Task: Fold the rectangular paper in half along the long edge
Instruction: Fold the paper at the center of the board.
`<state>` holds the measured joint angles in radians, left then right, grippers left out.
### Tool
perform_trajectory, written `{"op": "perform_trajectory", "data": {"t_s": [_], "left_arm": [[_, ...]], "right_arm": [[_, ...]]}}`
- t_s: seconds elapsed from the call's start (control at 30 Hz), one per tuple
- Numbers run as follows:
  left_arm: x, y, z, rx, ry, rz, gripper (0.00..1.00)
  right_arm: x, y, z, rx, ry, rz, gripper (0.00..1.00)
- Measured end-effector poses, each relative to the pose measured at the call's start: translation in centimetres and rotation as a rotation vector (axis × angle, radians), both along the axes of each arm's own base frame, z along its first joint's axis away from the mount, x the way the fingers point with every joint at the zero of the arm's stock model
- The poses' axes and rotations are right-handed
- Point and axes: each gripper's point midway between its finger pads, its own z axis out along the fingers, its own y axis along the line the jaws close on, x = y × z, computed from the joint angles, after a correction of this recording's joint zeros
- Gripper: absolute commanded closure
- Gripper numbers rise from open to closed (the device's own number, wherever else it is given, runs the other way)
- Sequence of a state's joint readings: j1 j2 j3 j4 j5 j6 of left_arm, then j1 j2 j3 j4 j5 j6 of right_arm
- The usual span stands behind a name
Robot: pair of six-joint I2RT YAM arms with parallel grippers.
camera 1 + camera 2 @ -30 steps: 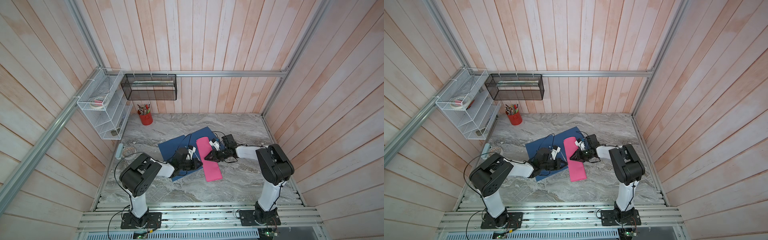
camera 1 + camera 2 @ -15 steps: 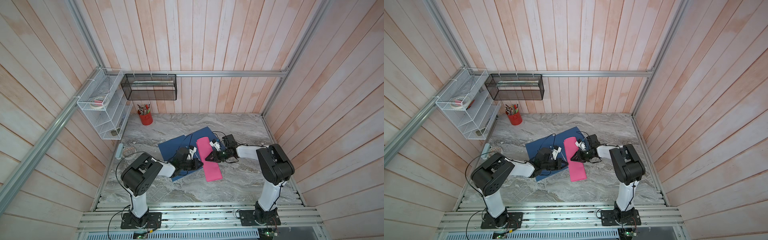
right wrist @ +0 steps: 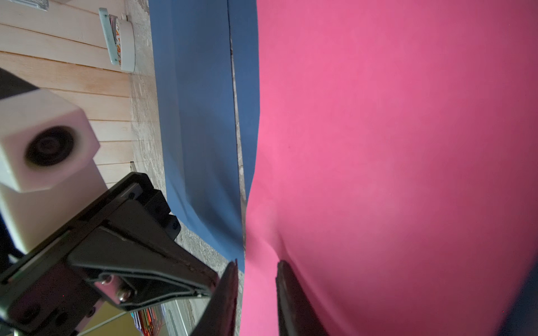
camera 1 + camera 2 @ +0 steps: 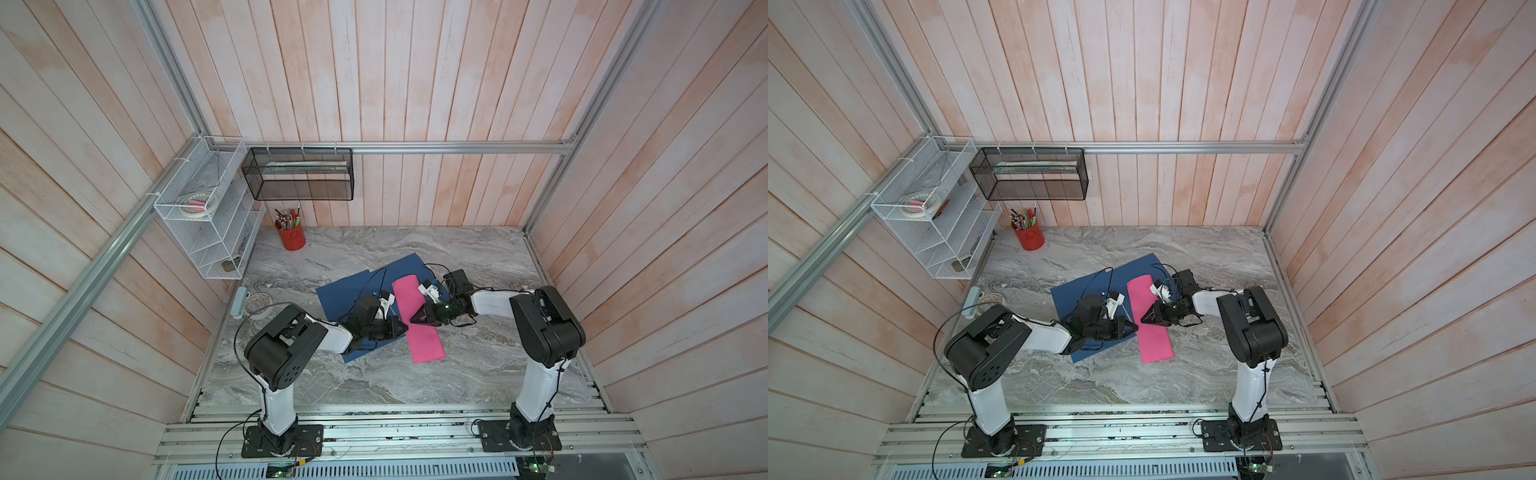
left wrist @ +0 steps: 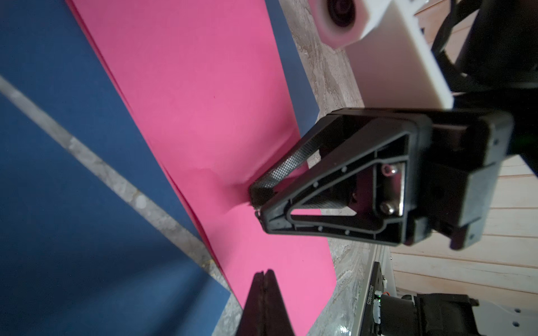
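Pinned pink paper point(image 4: 427, 345) on blue mat point(image 4: 345, 296), likely setting crease: left gripper point(image 4: 403, 328) shut, right gripper point(image 4: 414, 320) narrowly parted.

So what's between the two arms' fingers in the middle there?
Just the pink paper, nothing else: a top view shows the left fingers and right fingers facing each other across it.
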<state>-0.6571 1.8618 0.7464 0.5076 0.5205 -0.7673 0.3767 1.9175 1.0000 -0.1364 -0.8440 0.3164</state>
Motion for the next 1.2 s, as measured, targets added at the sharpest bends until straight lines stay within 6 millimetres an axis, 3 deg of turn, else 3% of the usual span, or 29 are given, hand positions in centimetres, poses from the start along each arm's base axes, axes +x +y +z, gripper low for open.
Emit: {"op": "perform_trajectory", "data": {"t_s": [1.2], "left_arm": [[0.9, -0.8, -2.1, 0.027, 0.038, 0.002, 1.00]], "right_arm": [[-0.1, 0.2, -0.5, 0.008, 0.015, 0.009, 0.76]]}}
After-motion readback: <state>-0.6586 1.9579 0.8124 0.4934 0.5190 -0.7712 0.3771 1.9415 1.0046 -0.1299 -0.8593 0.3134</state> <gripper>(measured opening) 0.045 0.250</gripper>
